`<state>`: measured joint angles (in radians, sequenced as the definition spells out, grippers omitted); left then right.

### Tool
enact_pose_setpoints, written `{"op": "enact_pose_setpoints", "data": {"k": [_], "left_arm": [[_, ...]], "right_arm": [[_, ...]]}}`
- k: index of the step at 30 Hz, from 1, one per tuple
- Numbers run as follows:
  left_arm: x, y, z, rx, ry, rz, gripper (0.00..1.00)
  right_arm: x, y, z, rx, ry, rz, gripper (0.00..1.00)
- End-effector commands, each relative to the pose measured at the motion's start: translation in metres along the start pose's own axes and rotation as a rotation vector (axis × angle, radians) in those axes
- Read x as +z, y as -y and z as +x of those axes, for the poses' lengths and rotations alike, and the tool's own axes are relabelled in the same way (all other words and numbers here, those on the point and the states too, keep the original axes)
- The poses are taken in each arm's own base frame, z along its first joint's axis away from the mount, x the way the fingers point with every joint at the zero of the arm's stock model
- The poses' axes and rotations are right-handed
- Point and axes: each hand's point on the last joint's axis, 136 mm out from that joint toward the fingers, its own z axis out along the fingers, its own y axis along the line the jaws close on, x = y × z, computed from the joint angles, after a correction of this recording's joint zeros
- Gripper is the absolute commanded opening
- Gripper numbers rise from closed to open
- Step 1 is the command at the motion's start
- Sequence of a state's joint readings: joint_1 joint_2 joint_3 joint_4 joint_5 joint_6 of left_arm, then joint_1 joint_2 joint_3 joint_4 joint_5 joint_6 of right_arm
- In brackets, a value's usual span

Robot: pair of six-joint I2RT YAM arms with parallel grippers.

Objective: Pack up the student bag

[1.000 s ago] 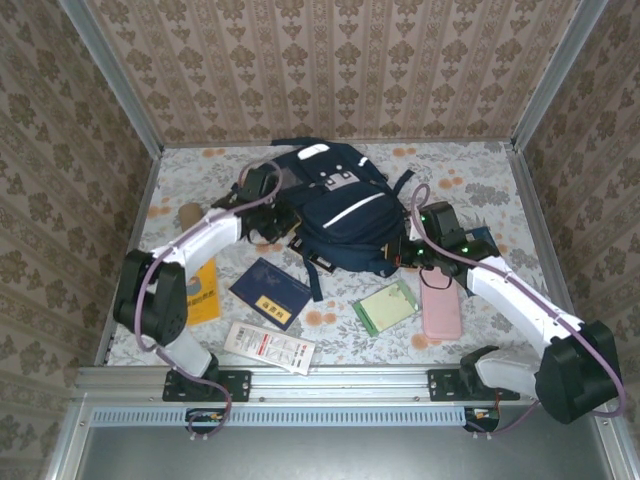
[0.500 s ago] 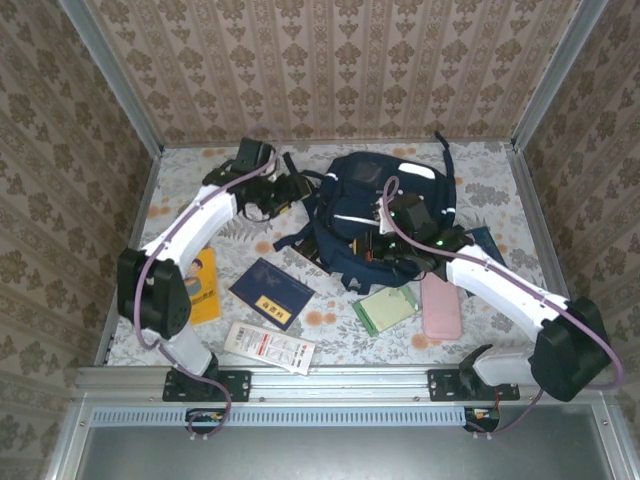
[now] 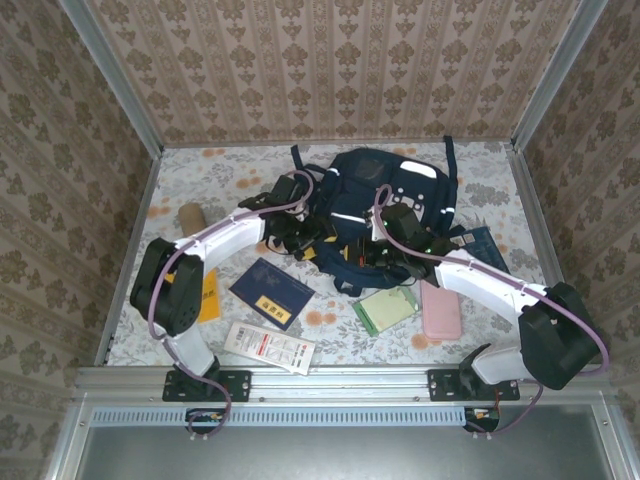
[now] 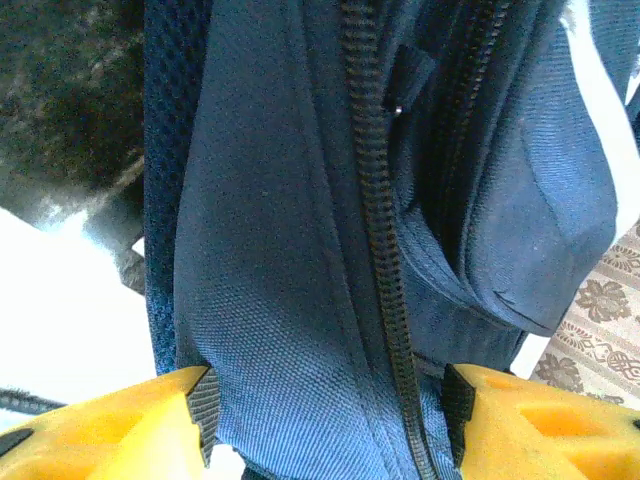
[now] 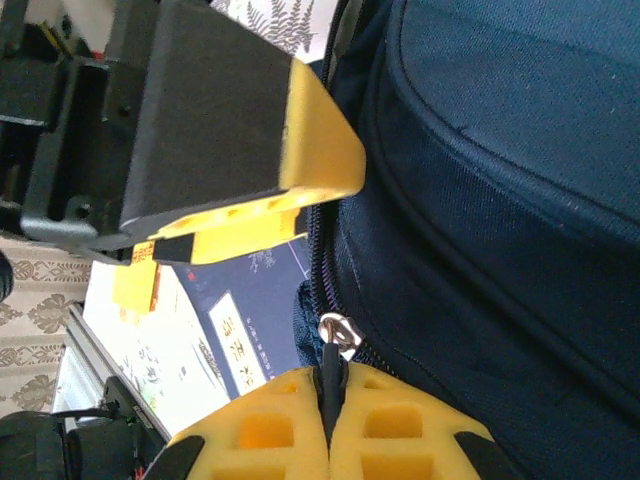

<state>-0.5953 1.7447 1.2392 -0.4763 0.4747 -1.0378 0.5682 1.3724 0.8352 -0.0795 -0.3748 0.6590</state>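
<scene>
Top camera sat high behind the arm bases, looking down on the whole counter (image 3: 220,170) and the student bag (image 3: 400,185). Left wrist camera was jammed right against that bag, peering past the left fingers (image 4: 100,435) along a zipper. Right wrist camera hugged the bag's side over the right fingers (image 5: 380,395), and it caught the left fingers too. All three shared the bag.

Left tool (image 4: 325,405) spread, right tool (image 5: 328,400) pinched

Beige damask-papered walls (image 3: 330,70) enclose a table (image 3: 220,165) covered in floral cloth
</scene>
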Motion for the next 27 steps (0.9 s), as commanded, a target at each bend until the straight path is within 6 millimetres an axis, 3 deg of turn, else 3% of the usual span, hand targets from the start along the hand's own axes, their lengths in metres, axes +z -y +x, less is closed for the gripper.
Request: {"op": "enact_pose_setpoints", "data": {"k": [1,2,7,8,19,27], "left_arm": [[0.009,0.016,-0.016,0.001,0.04,0.041,0.56],[0.013,0.016,-0.018,0.004,0.043,0.043,0.51],[0.017,0.005,-0.033,-0.033,0.077,0.035,0.03],[0.015,0.001,-0.037,-0.047,0.093,0.03,0.0],[-0.023,-0.026,-0.067,-0.162,0.219,0.034,0.0],[-0.048,-0.034,-0.076,-0.187,0.251,0.06,0.0]], "right_arm": [[0.0,-0.013,-0.001,-0.032,0.01,-0.055,0.0],[0.001,-0.011,0.001,-0.035,0.004,-0.047,0.0],[-0.001,0.01,0.012,-0.054,-0.005,0.067,0.0],[-0.004,0.016,0.015,-0.053,0.002,0.092,0.0],[-0.051,0.084,0.041,-0.039,0.117,0.383,0.0],[-0.099,0.146,0.017,0.087,0.259,0.594,0.0]]}}
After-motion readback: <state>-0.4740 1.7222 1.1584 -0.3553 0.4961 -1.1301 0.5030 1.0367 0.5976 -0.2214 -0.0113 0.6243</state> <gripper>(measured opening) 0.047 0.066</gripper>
